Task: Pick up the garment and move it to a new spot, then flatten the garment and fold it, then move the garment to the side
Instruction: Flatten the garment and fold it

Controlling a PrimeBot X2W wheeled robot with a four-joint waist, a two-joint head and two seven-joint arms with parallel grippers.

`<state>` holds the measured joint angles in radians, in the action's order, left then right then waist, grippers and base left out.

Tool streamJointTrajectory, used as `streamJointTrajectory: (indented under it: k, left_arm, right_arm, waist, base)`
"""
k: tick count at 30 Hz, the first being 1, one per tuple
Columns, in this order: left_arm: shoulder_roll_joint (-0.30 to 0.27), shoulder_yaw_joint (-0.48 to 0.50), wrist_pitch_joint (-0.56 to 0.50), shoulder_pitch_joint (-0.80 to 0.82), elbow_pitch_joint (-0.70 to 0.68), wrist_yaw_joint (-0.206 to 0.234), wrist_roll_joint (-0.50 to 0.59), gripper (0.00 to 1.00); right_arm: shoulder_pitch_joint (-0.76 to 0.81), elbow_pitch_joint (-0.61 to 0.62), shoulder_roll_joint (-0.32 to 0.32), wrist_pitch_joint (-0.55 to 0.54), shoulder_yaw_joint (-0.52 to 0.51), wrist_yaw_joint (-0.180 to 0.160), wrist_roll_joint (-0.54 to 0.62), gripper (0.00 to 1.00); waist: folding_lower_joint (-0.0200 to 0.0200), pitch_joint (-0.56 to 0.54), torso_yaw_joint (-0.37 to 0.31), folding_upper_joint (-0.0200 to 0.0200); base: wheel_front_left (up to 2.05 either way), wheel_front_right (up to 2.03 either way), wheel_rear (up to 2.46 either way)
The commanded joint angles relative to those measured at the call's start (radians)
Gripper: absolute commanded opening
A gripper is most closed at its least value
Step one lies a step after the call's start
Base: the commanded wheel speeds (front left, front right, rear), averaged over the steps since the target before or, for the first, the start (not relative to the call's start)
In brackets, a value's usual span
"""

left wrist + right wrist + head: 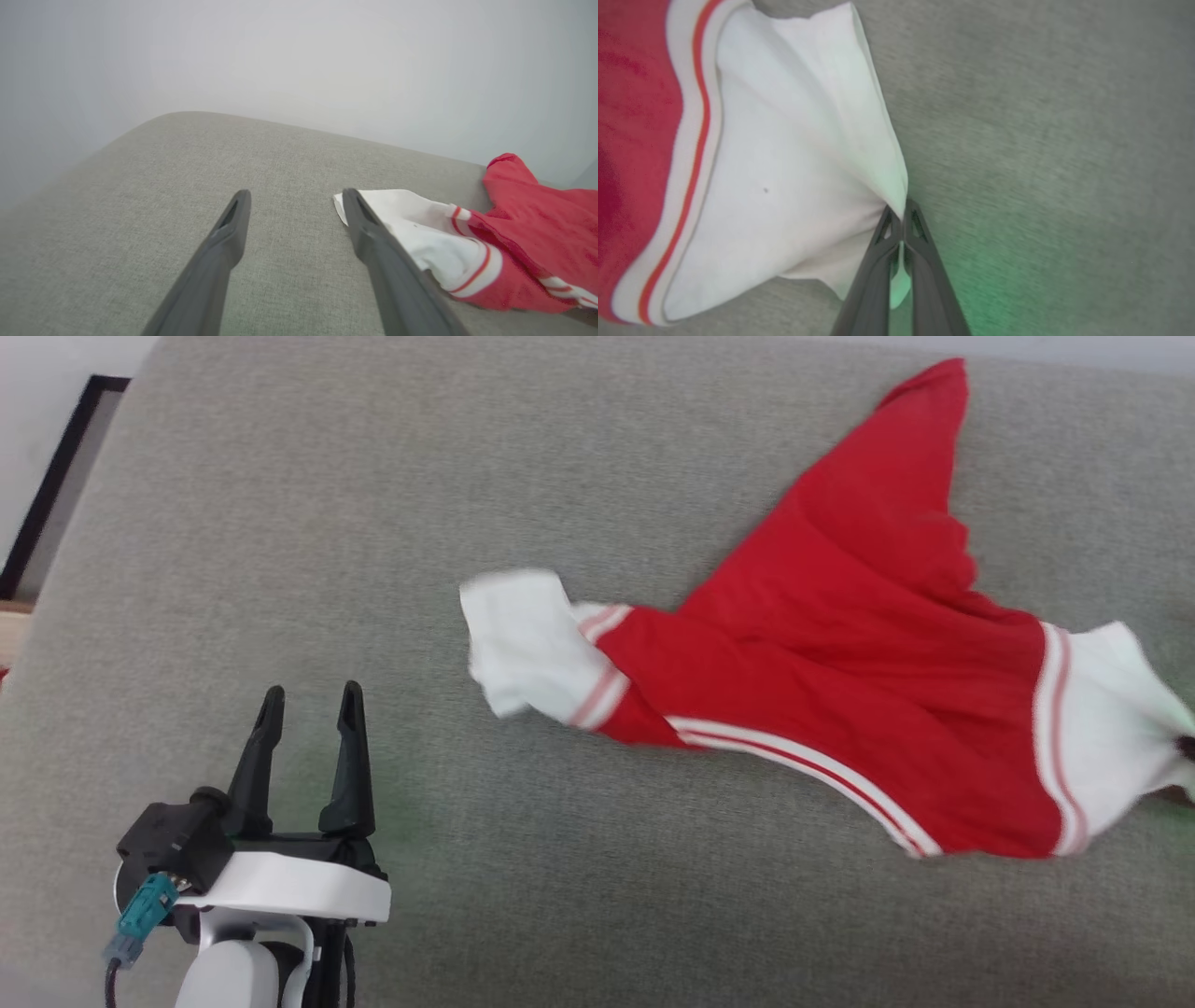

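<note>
Right tool was pressed together, pinching the edge of one white sleeve end of the garment. Cloth fanned out taut from its fingertips, with a bit of white poking back between the fingers.

Left tool was spread wide and held nothing, fingers out over the grey fabric-covered surface. The other white sleeve end lay ahead and to the right of the left tool. It sat close to the right finger in the wrist view but clearly apart in the head view.

The garment lay stretched and rumpled on the surface. Its red body ran off to the left of the right tool's grip, and one red corner pointed toward the far edge.

Status: pick-up looked barely begun. One sleeve was grasped and most of the cloth was resting on the surface. Not done, by my read: relocation, flattening, folding, move to the side. The left tool would likely be needed on the second sleeve.
</note>
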<state>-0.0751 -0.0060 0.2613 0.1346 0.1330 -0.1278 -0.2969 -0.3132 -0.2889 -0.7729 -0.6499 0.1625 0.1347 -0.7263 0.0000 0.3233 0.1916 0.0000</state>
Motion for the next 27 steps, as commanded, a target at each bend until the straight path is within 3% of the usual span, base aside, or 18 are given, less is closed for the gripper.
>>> streamJointTrajectory:
  k: [1, 6, 10, 11, 13, 17, 20, 23, 27]
  left_arm:
    - [-0.01, -0.001, 0.005, -0.008, -0.01, -0.004, -0.003, 1.0]
    - [-0.025, -0.012, 0.005, 0.004, -0.026, -0.004, -0.011, 1.0]
    - [-0.04, -0.017, 0.005, 0.006, -0.034, -0.003, -0.016, 1.0]
    - [-0.044, -0.02, 0.005, 0.005, -0.034, -0.003, -0.018, 1.0]
    - [-0.063, -0.039, 0.005, 0.009, -0.034, -0.003, -0.015, 1.0]
    - [-0.122, -0.075, 0.005, 0.038, -0.045, -0.003, -0.026, 1.0]
    - [-0.197, -0.129, 0.005, 0.054, -0.053, -0.003, -0.04, 1.0]
    - [-0.31, -0.222, -0.006, 0.099, -0.044, -0.003, -0.054, 1.0]
    - [-0.483, -0.393, -0.13, 0.199, -0.058, -0.003, -0.154, 1.0]
  right_arm:
    - [0.039, -0.019, -0.001, 0.002, -0.025, -0.007, 0.018, 0.0]
    - [0.079, -0.029, 0.031, 0.028, -0.155, -0.006, 0.065, 0.0]
    - [0.094, -0.011, 0.077, 0.036, -0.204, -0.006, 0.095, 0.0]
    - [0.092, -0.005, 0.09, 0.044, -0.215, -0.006, 0.104, 0.2]
    - [0.083, 0.004, 0.112, 0.07, -0.238, -0.005, 0.128, 1.0]
    - [0.063, 0.03, 0.159, 0.14, -0.273, -0.004, 0.167, 1.0]
    - [0.053, 0.065, 0.192, 0.224, -0.299, -0.004, 0.184, 1.0]
    - [0.053, 0.109, 0.23, 0.321, -0.324, -0.004, 0.199, 1.0]
    - [0.059, 0.168, 0.294, 0.428, -0.357, -0.004, 0.206, 1.0]
  waist:
    - [0.0, 0.004, -0.016, 0.0]
    - [0.0, 0.012, -0.035, 0.0]
    - [0.0, 0.016, -0.046, 0.0]
    - [0.0, 0.016, -0.049, 0.0]
    - [0.0, 0.017, -0.055, 0.0]
    - [0.0, 0.015, -0.071, 0.0]
    - [0.0, 0.01, -0.092, 0.0]
    - [0.0, 0.001, -0.117, 0.0]
    - [0.0, -0.008, -0.158, 0.0]
  base:
    - [0.0, 0.0, 0.0]
    - [0.0, 0.0, 0.0]
    - [0.0, 0.0, 0.0]
    - [0.0, 0.0, 0.0]
    - [0.0, 0.0, 0.0]
    - [0.0, 0.0, 0.0]
    - [0.0, 0.0, 0.0]
    - [0.0, 0.0, 0.0]
    - [0.0, 0.0, 0.0]
